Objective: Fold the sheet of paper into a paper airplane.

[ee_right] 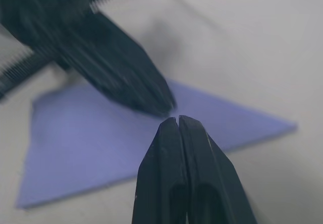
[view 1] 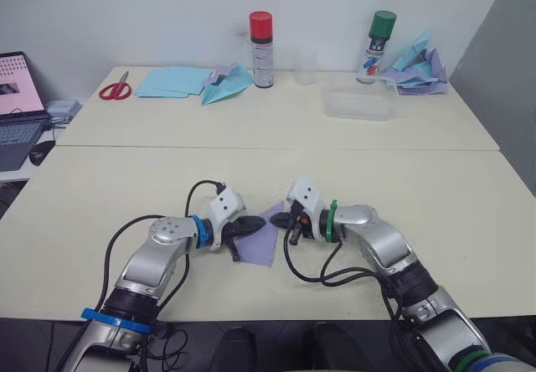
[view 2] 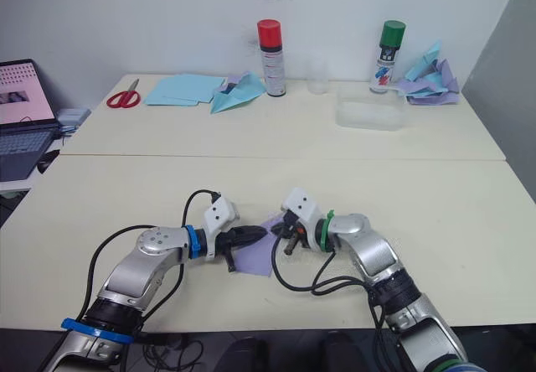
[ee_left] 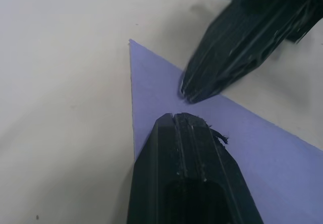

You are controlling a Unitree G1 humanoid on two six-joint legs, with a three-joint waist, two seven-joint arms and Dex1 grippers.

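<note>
Cream desk [view 1: 435,188], white wall behind. Sheet of paper [view 1: 261,242] flat near front edge; left hand [view 1: 255,224] and right hand [view 1: 279,219] both closed, tips on it.

This looks like a lab or office workroom: two plain cream tables [view 1: 419,188] pushed together against a bare white wall [view 1: 126,12], an open laptop [view 1: 18,104] on a side desk, red-handled scissors [view 1: 115,89], and two spray cans, red-capped [view 1: 262,49] and green-capped [view 1: 378,47].

Even bright light, right wrist view perhaps blurred
</note>
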